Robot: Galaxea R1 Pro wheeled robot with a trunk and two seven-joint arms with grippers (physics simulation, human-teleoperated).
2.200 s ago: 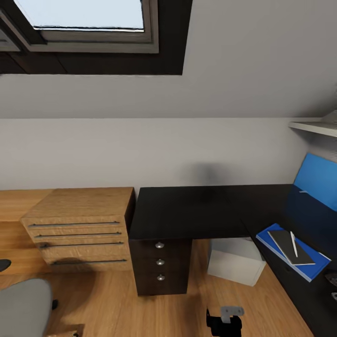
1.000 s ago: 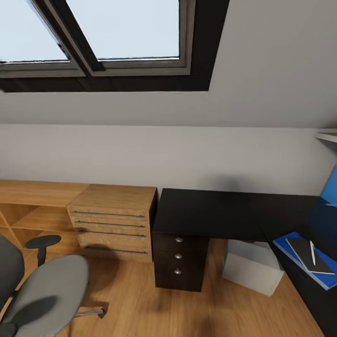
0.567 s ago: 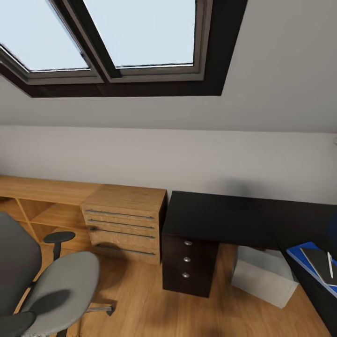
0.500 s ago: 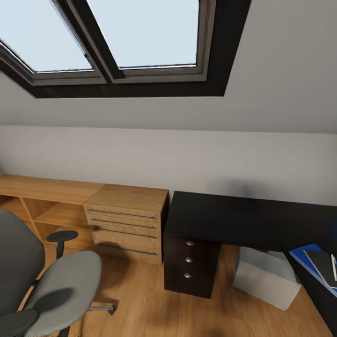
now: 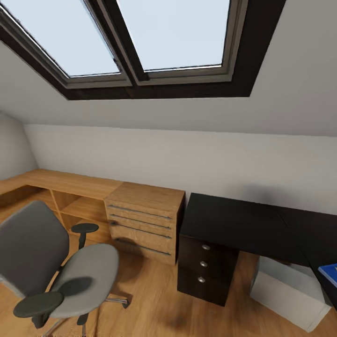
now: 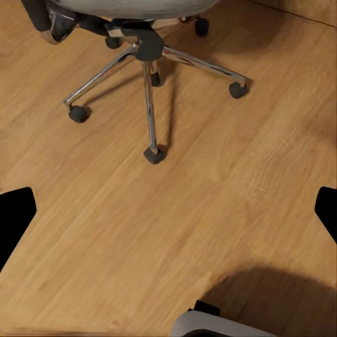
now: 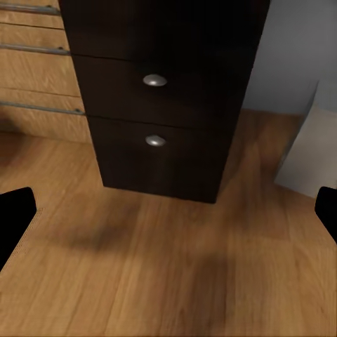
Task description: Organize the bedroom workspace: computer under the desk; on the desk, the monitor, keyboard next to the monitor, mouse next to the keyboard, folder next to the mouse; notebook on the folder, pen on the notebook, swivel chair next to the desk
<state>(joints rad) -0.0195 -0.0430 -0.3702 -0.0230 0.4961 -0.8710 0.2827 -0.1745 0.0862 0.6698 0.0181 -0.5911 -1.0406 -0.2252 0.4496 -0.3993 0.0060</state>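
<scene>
The whole head view has swung toward the left since half a second ago, so the camera has turned, not the furniture: the swivel chair (image 5: 61,276) now shows almost whole, where before its back was cut by the frame's left edge, and the blue folder (image 5: 329,273) has slid to the right edge, with just a corner left showing. The notebook and pen seen on it earlier are now out of frame.

Nearest, in the left wrist view, the chair's metal star base (image 6: 149,53) stands on the wood floor (image 6: 175,225), castors down. The left tool (image 6: 168,217) shows two dark fingertips at opposite edges, spread wide apart with nothing between them. In the right wrist view the right tool (image 7: 168,217) is likewise spread, empty, facing the black drawers (image 7: 165,105) with round silver knobs.

Farther off, the grey computer (image 5: 290,295) sits on the floor under the black tabletop (image 5: 234,222), its right side cut off. The light-wood drawer chest (image 5: 145,220) stands just left of the black drawers. Above are the skylight windows (image 5: 140,37). No writing or labels can be read anywhere.
</scene>
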